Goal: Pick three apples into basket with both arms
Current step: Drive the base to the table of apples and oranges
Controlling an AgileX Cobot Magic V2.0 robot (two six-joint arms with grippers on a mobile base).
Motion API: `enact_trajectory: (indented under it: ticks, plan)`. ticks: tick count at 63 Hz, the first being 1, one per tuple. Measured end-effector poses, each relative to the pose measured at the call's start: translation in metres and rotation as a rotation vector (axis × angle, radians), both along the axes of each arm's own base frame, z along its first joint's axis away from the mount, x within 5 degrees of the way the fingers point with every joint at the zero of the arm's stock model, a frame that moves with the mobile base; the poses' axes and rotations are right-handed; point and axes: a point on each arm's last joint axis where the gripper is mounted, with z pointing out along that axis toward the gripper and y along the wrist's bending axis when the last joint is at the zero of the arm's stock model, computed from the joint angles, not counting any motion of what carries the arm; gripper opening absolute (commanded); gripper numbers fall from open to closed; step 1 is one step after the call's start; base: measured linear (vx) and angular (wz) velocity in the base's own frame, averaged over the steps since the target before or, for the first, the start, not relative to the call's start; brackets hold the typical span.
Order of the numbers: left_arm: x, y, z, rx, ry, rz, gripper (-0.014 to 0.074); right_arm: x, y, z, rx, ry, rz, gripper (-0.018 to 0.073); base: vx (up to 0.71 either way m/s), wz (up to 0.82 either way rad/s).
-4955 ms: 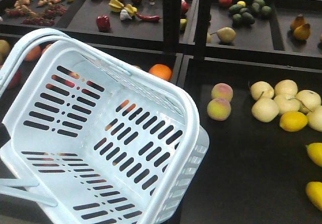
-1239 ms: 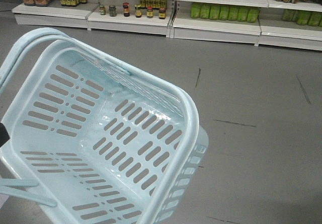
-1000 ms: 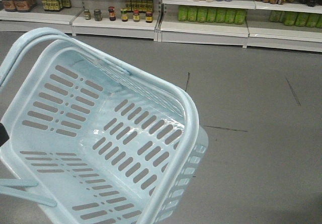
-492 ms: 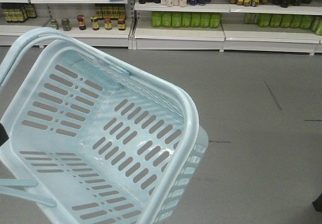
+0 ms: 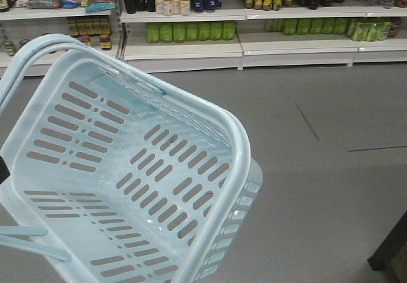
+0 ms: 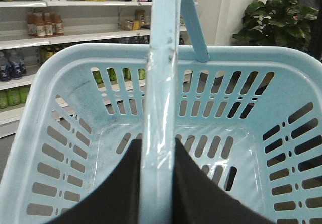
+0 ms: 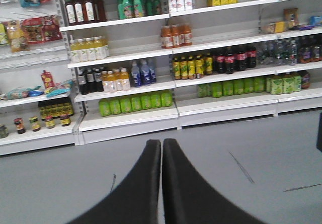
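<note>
- The basket (image 5: 236,168) hangs tilted over the floor (image 5: 331,187) and fills the left half of the front view. Its right rim is the edge nearest the open room.
- Right of that rim, open grey floor runs to the shelves (image 5: 191,51) along the back. Basket and shelves stand well apart.
- 1 dark object (image 5: 391,251) cuts into the lower right corner of the front view. What it is cannot be told.
- 2 thin dark lines (image 5: 308,122) mark the floor right of the basket.
- The left gripper (image 6: 157,146) pinches the basket (image 6: 251,53) by 1 handle (image 6: 160,83). Its 2 black fingers (image 6: 201,194) press on the handle, 1 on each side.
- A 2nd handle (image 6: 193,27) rises just behind the 1st and meets the far rim.
- In the left wrist view, the slotted walls and bottom lie behind the gripped handle.
- 1 plant (image 6: 282,12) stands beyond the far right corner of the basket.
- The right gripper (image 7: 161,143) has its 2 fingers (image 7: 136,183) pressed together, tip to tip. It points across the floor (image 7: 251,143) toward the shelves (image 7: 126,121), well apart from them.
- Count: 1 basket, 2 handles, 2 grippers, 1 plant, and 3 orange bottles (image 7: 176,35) side by side on 1 shelf.
</note>
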Motion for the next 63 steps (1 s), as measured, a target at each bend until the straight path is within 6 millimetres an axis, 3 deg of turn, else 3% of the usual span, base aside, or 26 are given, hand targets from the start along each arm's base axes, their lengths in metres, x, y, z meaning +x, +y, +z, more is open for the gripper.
enact_trajectory:
  ticks: [63]
  plan:
    - [0.0, 0.0, 0.0, 0.0, 0.0, 0.0, -0.0006, 0.0, 0.0, 0.0, 0.0, 0.0, 0.0, -0.0005, 0.15, -0.59]
